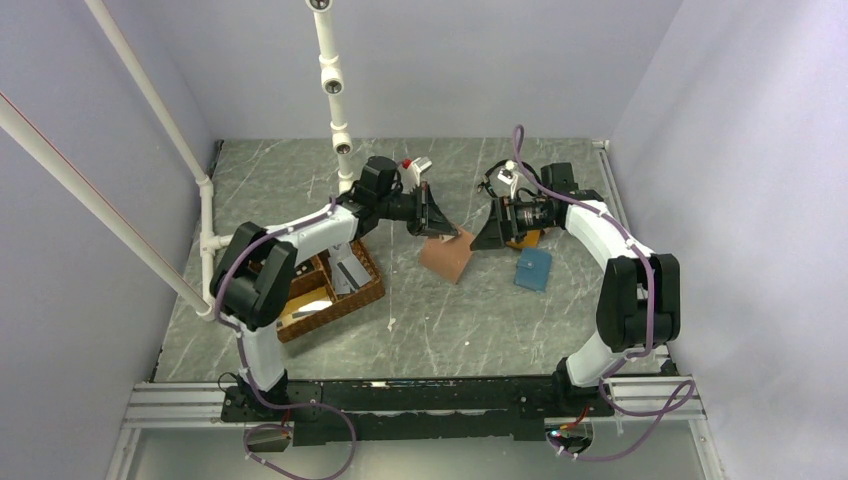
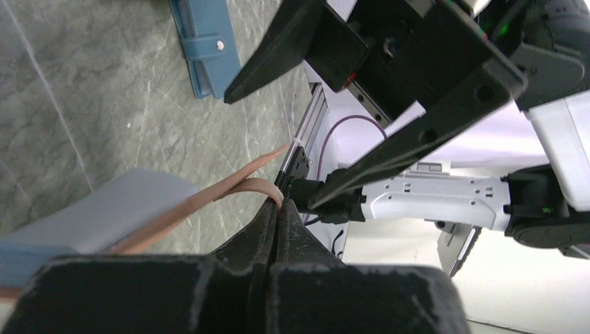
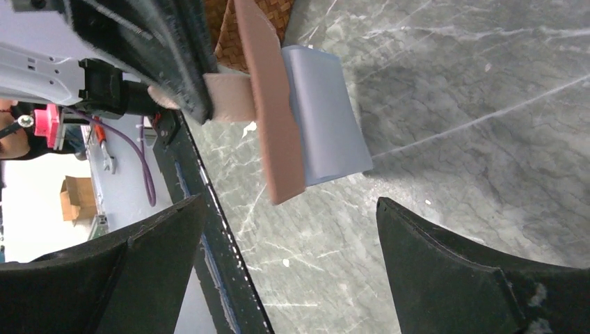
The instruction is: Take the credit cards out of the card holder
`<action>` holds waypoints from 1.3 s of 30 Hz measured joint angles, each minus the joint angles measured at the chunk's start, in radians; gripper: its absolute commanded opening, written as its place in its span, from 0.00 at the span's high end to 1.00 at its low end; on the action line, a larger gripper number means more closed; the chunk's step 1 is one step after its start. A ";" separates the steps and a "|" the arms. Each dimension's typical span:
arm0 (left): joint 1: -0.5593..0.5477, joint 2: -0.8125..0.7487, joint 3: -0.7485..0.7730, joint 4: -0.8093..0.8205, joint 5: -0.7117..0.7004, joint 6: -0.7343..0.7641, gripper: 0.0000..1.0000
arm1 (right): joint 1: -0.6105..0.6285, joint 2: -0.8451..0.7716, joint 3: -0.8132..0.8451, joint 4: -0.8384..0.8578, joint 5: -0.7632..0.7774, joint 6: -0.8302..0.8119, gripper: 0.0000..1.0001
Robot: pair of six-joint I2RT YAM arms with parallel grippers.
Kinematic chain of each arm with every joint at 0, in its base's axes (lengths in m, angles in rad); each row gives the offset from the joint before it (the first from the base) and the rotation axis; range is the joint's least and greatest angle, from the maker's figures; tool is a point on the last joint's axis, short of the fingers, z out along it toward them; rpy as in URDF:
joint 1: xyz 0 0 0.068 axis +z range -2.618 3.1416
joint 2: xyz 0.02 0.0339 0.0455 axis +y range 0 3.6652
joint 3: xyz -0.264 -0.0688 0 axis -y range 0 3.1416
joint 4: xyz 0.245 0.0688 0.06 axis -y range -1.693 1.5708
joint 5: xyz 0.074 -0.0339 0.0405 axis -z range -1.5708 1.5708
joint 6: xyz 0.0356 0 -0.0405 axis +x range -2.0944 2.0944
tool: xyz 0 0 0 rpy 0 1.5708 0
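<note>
The salmon-pink card holder (image 1: 447,256) hangs partly open at mid-table, its lower edge near the table. My left gripper (image 1: 437,222) is shut on its snap tab (image 2: 254,186); the fingertips meet on the tab in the left wrist view (image 2: 279,203). The light-blue inner pocket panel (image 3: 323,115) faces my right gripper beside the pink cover (image 3: 268,104). My right gripper (image 1: 488,232) is open and empty just right of the holder, its jaws wide apart (image 3: 289,268). No credit card shows in the holder.
A woven brown basket (image 1: 372,290) with flat grey pieces (image 1: 350,270) in it stands left of the holder. A teal-blue wallet (image 1: 533,268) lies to the right, also in the left wrist view (image 2: 202,42). An orange wallet (image 1: 527,238) lies under the right arm.
</note>
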 measured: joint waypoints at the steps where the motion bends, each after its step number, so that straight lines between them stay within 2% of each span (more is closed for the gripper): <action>1: 0.000 0.019 0.019 -0.009 0.000 -0.003 1.00 | -0.004 0.000 0.000 -0.006 -0.001 -0.007 0.05; 8: -0.001 0.150 0.185 -0.046 0.000 -0.038 1.00 | -0.135 0.000 0.004 -0.029 -0.037 -0.024 0.06; 13: -0.013 0.169 0.264 -0.053 -0.002 -0.044 1.00 | -0.193 0.000 0.003 -0.026 -0.045 -0.023 0.06; 17: -0.017 0.139 0.199 -0.050 -0.010 -0.058 1.00 | -0.187 -0.003 0.003 -0.025 -0.047 -0.023 0.06; 21: 0.003 0.121 0.012 -0.069 -0.007 -0.111 1.00 | -0.184 -0.003 0.003 -0.025 -0.050 -0.023 0.06; 25: 0.032 0.133 -0.108 -0.197 -0.010 -0.130 1.00 | -0.182 -0.003 0.003 -0.025 -0.050 -0.023 0.06; 32: 0.039 0.120 -0.055 -0.437 -0.055 -0.048 0.99 | -0.151 -0.003 0.003 -0.030 -0.047 -0.040 0.06; 39: 0.036 0.103 0.005 -0.669 -0.134 0.043 0.86 | -0.070 -0.003 0.003 -0.054 -0.003 -0.101 0.07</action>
